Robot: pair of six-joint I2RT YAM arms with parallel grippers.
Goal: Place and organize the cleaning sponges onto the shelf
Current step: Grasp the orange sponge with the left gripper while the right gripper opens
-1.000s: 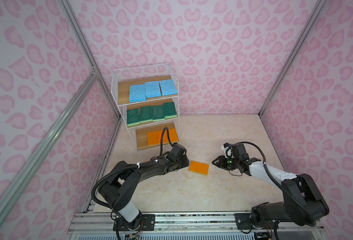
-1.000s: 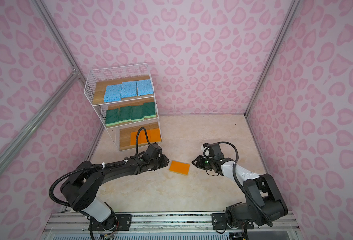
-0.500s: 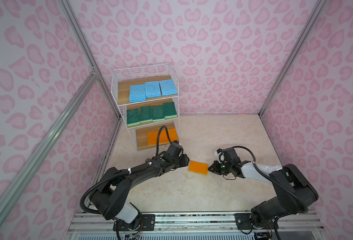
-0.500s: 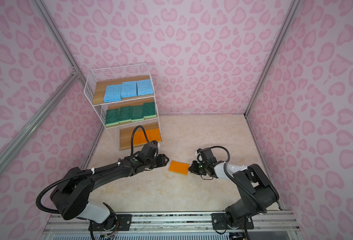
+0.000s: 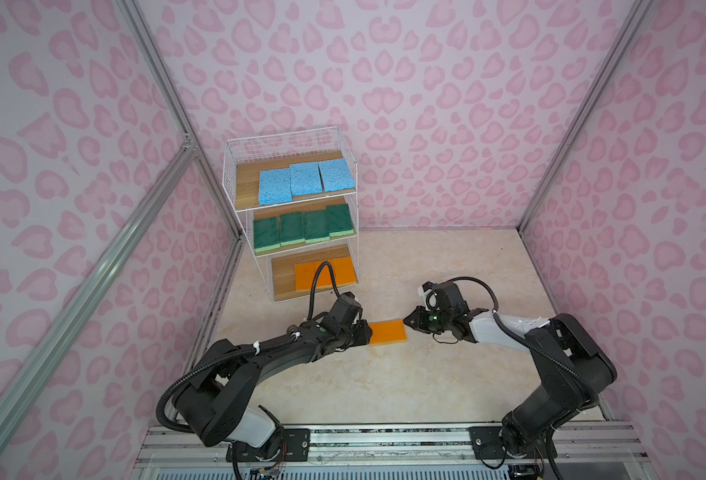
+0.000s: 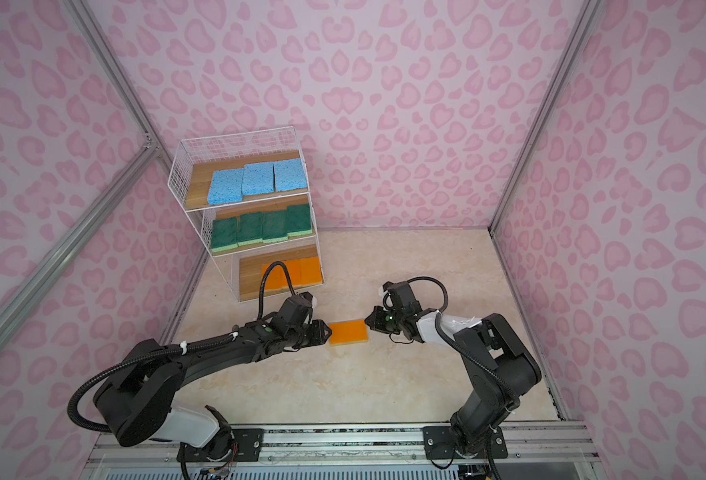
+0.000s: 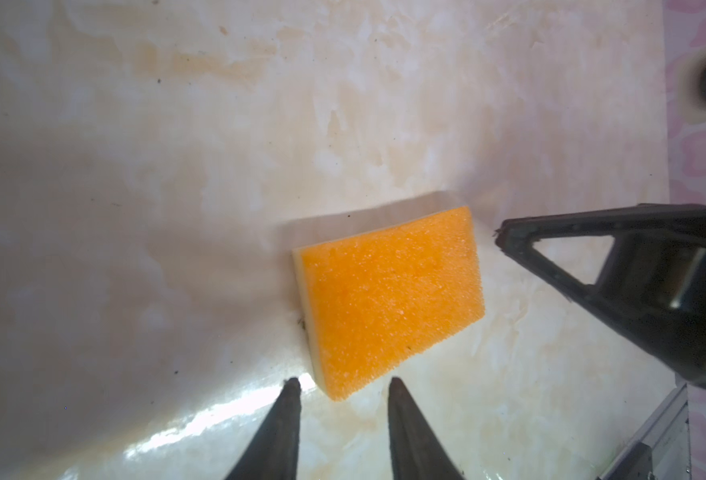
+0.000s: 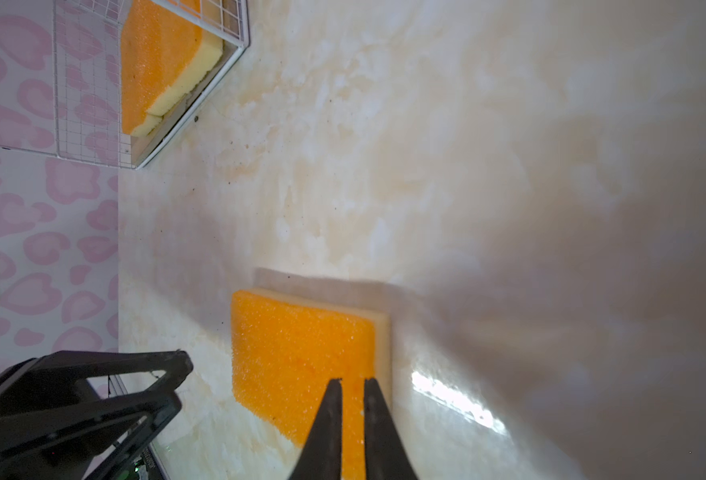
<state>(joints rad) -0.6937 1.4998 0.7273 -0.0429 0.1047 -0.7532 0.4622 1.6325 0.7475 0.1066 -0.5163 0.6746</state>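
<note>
One loose orange sponge (image 5: 386,331) (image 6: 347,331) with a yellow base lies flat on the floor between my two grippers. My left gripper (image 5: 369,332) (image 7: 343,385) is open, and a corner of that sponge (image 7: 388,299) sits just at the gap between its tips, ungripped. My right gripper (image 5: 405,322) (image 8: 352,381) is shut to a thin slit, its tips over the sponge's (image 8: 301,357) other end. The shelf (image 5: 246,183) (image 6: 195,183) holds three blue sponges (image 5: 301,179) on top, several green ones (image 5: 301,226) in the middle and orange ones (image 5: 324,272) (image 8: 156,62) at the bottom.
The shelf stands in the back left corner against the pink patterned walls. Its bottom board has bare wood (image 5: 282,276) left of the orange sponges. The left arm's cable (image 5: 322,270) loops up in front of the bottom tier. A metal rail (image 5: 384,432) runs along the front.
The right gripper has moved left up to the loose sponge's end. The sponge has slid slightly left and squared up, and its corner now meets the left gripper's tips.
</note>
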